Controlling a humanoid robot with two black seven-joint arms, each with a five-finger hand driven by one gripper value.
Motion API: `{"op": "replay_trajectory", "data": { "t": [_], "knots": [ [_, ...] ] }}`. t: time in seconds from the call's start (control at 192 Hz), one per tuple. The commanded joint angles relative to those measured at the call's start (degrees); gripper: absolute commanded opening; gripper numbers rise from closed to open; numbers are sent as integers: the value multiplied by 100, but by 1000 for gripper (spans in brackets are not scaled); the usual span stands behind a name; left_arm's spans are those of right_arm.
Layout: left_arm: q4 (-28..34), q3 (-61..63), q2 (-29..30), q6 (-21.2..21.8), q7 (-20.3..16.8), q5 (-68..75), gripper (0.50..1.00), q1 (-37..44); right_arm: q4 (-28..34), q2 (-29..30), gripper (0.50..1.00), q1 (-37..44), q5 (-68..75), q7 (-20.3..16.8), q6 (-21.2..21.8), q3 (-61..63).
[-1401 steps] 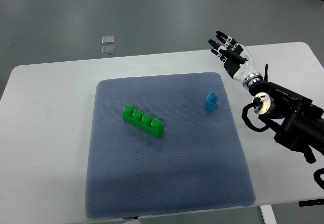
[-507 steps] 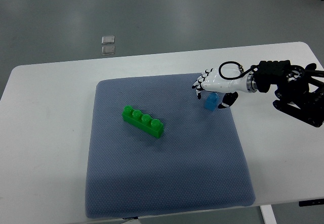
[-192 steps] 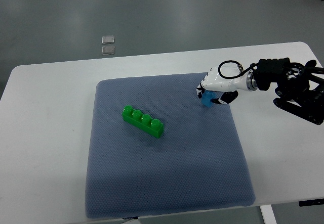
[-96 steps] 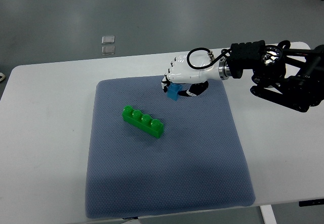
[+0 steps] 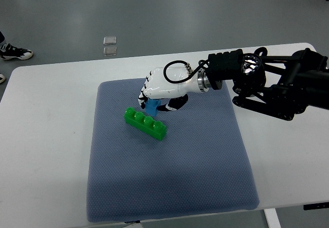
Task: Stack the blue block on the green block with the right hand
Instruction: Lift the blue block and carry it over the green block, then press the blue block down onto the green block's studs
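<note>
Top view, right hand pinching blue block, green block long axis upper-left to lower-right

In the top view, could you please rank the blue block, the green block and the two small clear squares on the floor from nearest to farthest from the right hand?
1. Blue block, held in the right hand.
2. Green block, just below it.
3. Clear squares, upper left.

I see the robot hand and its blue block crowding the space just above the green block, left of frame centre. The mat lies bare below and right; the bench at left is open.
</note>
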Motion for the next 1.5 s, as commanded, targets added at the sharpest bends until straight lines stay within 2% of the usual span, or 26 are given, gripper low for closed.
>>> {"op": "replay_trajectory", "data": {
  "t": [0.0,1.497],
  "knots": [
    [0,0,0,-1,-1,0,1000,0,-143,140,619,-6,-9,6,-4,4],
    [0,0,0,-1,-1,0,1000,0,-415,448,619,-279,-71,-38,-39,-48]
  ]
}}
